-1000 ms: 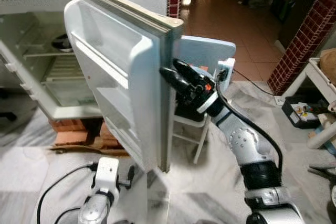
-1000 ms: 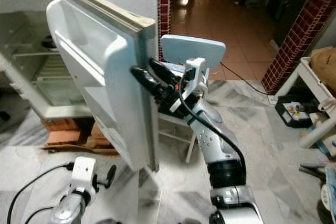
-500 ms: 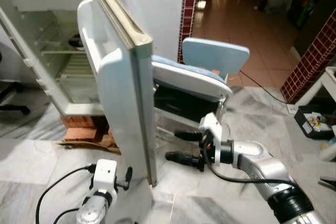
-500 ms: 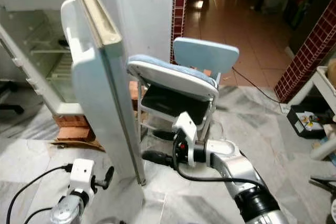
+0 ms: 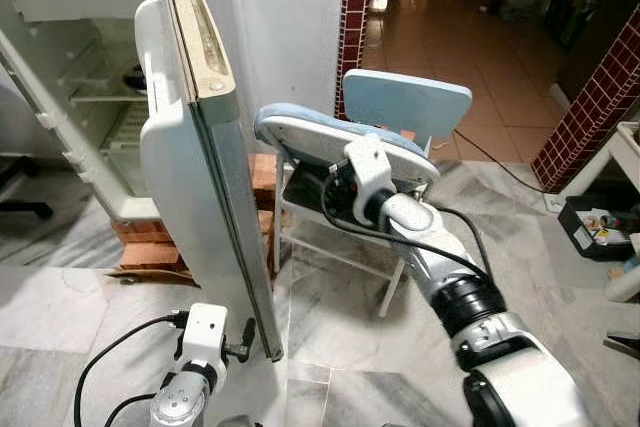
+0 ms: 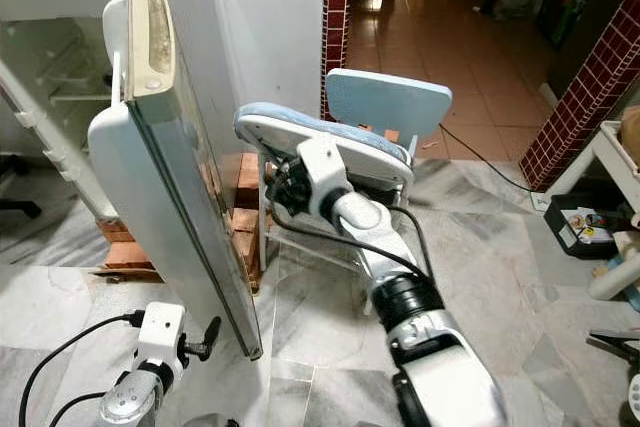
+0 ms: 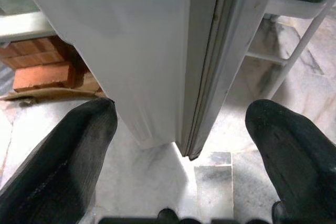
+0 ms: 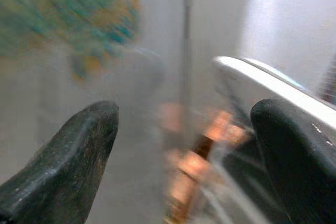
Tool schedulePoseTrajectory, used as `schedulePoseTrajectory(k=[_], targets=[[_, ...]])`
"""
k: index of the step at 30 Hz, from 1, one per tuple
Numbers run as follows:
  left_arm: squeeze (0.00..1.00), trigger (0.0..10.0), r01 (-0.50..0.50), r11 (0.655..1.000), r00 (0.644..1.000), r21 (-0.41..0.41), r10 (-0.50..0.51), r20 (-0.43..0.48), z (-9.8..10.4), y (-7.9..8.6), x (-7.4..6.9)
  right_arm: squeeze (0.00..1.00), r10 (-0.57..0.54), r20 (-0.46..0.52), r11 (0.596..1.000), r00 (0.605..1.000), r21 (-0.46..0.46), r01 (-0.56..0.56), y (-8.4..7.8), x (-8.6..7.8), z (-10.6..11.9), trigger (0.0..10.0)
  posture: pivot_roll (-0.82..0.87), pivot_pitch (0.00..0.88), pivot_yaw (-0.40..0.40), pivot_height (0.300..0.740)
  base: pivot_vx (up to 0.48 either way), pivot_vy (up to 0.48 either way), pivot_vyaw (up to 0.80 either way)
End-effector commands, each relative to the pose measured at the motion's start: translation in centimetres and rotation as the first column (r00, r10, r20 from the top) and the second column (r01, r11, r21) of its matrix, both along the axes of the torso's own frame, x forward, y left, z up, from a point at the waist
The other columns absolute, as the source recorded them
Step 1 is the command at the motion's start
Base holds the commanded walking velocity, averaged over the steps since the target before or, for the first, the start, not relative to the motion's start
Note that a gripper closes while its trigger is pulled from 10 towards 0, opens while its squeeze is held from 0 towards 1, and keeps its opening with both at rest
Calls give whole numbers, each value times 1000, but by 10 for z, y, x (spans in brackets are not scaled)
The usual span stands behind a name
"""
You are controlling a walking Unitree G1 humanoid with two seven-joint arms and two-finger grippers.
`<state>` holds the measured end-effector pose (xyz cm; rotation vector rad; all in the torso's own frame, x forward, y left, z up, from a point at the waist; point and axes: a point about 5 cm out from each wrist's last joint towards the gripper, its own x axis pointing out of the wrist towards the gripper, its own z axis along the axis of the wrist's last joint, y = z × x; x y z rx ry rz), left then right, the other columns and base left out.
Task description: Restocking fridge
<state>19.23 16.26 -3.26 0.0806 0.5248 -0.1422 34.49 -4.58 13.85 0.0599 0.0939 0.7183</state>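
Two tools are in play around an open fridge (image 5: 90,87) whose shelves look nearly bare. At far left the fridge cabinet is seen, raised on bricks (image 5: 160,247); its door (image 5: 200,197) is swung wide, edge-on to the camera. Below the door's lower corner the left tool (image 7: 178,145) is held low, fingers spread wide with nothing between them. To the right, the right tool (image 8: 184,145) is raised beside a chair (image 5: 385,147), fingers wide and empty, pointed toward the door's outer face. No stock is held. The door could be knocked shut by the right arm, or the chair clipped, since all three are crowded together.
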Motion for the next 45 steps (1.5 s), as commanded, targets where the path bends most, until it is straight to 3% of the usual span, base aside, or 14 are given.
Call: schedulePoseTrajectory(k=[1, 4, 9, 16, 20, 24, 26, 30, 31, 33, 35, 39, 42, 45], targets=[[0, 10000, 1, 1000, 1000, 11, -1, -10, -3, 1, -1, 0, 100, 40, 989, 994, 106, -104, 13, -7, 21, 10000, 24, 29, 22, 740, 0, 0, 0], [0, 10000, 3, 1000, 999, 15, -3, -35, -10, 2, -2, 0, 406, 129, 860, 905, 281, -426, 37, -46, 55, 10000, 18, 31, 24, 740, 0, 0, 0], [0, 10000, 9, 1000, 997, 20, -8, -73, -19, 3, -3, 0, 555, 180, 747, 812, 322, -582, 41, -71, 63, 10000, 18, 31, 24, 740, 0, 0, 0], [0, 10000, 26, 1000, 995, 13, -25, -98, -23, 0, -3, 0, 517, 132, 813, 846, 234, -533, 36, -64, 41, 10000, 14, 30, 26, 740, 0, 0, 0], [0, 10000, 33, 999, 995, 16, -31, -97, -25, -3, -2, 0, 377, 58, 919, 925, 102, -381, 15, -51, 14, 10000, 9, 26, 17, 740, 0, 0, 0], [0, 10000, 45, 999, 995, 16, -43, -92, -26, -4, 1, 0, 283, -9, 959, 959, 25, -282, -7, -51, -6, 10000, 7, 25, 14, 740, 0, 0, 0], [0, 10000, 12, 999, 1000, 43, -11, -10, -15, 3, 14, 0, 204, -24, 978, 979, -36, -205, -25, -52, -23, 10000, 7, 25, 14, 740, 0, 0, 0], [0, 10000, -77, 994, 990, 80, 67, 123, 8, 23, 37, 0, 162, -31, 985, 986, -52, -163, -33, -55, -31, 10000, -2, 21, 14, 740, 0, 0, 0], [0, 10000, -160, 982, 961, 103, 131, 245, 39, 42, 58, 0, 149, -32, 987, 988, -60, -151, -35, -57, -34, 10000, -8, 19, 16, 740, 0, 0, 0], [0, 10000, -195, 975, 947, 111, 157, 281, 49, 49, 64, 0, 146, -31, 987, 989, -63, -148, -35, -57, -35, 10000, -8, 19, 16, 740, 0, 0, 0], [0, 10000, -329, 933, 889, 148, 253, 382, 82, 79, 82, 0, 139, -29, 988, 990, -62, -141, -35, -59, -37, 10000, -14, 15, 20, 740, 0, 0, 0], [0, 10000, -440, 881, 833, 174, 327, 447, 98, 102, 84, 0, 145, -17, 986, 989, -83, -146, -34, -61, -39, 10000, -17, 14, 25, 740, 0, 0, 0], [0, 10000, -446, 881, 822, 160, 332, 463, 99, 100, 79, 0, 139, -16, 986, 990, -91, -140, -36, -61, -42, 10000, -13, 16, 24, 740, 0, 0, 0], [0, 10000, -378, 914, 845, 145, 277, 457, 97, 71, 72, 0, 128, -18, 984, 992, -124, -130, -40, -60, -47, 10000, -6, 21, 22, 740, 0, 0, 0]])
